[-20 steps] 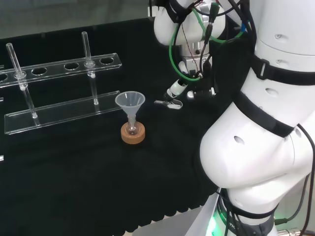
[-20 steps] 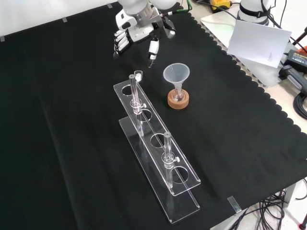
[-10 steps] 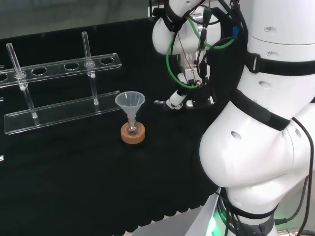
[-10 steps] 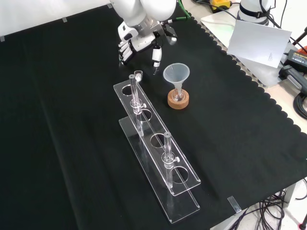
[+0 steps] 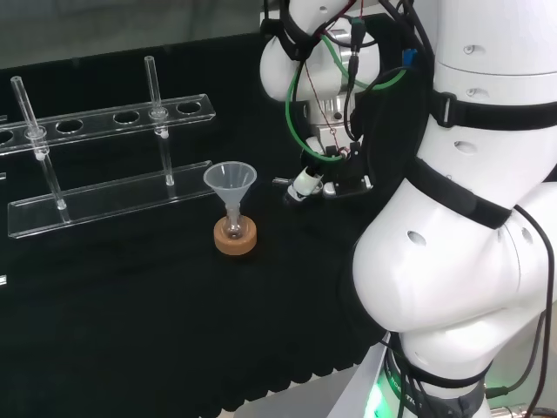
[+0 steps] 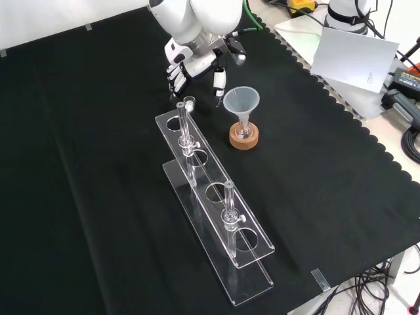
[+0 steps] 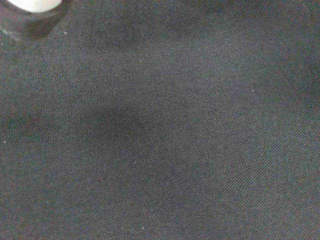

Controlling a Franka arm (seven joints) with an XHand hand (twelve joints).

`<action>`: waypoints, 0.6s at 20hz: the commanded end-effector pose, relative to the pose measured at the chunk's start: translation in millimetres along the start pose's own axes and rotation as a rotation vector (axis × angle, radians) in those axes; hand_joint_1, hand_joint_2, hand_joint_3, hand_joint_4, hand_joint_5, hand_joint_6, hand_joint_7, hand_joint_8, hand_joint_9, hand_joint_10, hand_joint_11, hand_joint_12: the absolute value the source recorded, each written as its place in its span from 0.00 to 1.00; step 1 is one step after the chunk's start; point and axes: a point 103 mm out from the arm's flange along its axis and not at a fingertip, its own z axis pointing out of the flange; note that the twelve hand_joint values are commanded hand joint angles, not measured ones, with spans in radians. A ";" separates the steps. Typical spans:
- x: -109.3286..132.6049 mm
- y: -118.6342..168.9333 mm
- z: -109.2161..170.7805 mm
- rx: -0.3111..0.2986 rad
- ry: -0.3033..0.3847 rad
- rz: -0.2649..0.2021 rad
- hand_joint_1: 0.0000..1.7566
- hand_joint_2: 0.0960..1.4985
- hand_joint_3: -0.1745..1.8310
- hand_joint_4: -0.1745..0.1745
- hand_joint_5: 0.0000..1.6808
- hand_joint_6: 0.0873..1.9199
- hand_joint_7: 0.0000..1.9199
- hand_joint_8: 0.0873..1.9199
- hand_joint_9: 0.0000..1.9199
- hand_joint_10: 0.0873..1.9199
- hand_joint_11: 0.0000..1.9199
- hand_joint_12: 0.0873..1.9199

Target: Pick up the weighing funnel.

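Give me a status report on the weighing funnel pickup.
Hand low over weighing funnel, grip unclear. Weighing funnel stem on the cloth. Funnel in flask stands close beside.

Black-cloth bench (image 6: 98,164) — clear tube rack (image 6: 207,176), cork ring (image 6: 244,140) w/ flask (image 6: 243,130) & funnel (image 6: 241,101)

Black cloth (image 6: 98,197) with a scalloped edge is spread wide; at two o'clock in the front view, a white sheet (image 6: 354,56) and cables (image 6: 408,134) are seen.
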 end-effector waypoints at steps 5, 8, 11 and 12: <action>5.3 3.4 -15.3 0.024 -0.100 -0.035 0.41 0.43 0.09 0.68 0.32 0.00 0.31 0.20 0.16 0.33 0.00 0.57; 6.6 7.8 -16.9 0.028 -0.127 -0.043 0.41 0.43 0.09 0.70 0.35 0.00 0.34 0.19 0.17 0.32 0.00 0.57; 7.1 12.3 -16.3 0.038 -0.155 -0.051 0.43 0.42 0.09 0.71 0.37 0.00 0.37 0.17 0.19 0.30 0.00 0.58; 7.1 13.6 -15.8 0.040 -0.159 -0.050 0.43 0.42 0.09 0.71 0.38 0.00 0.38 0.17 0.20 0.30 0.00 0.58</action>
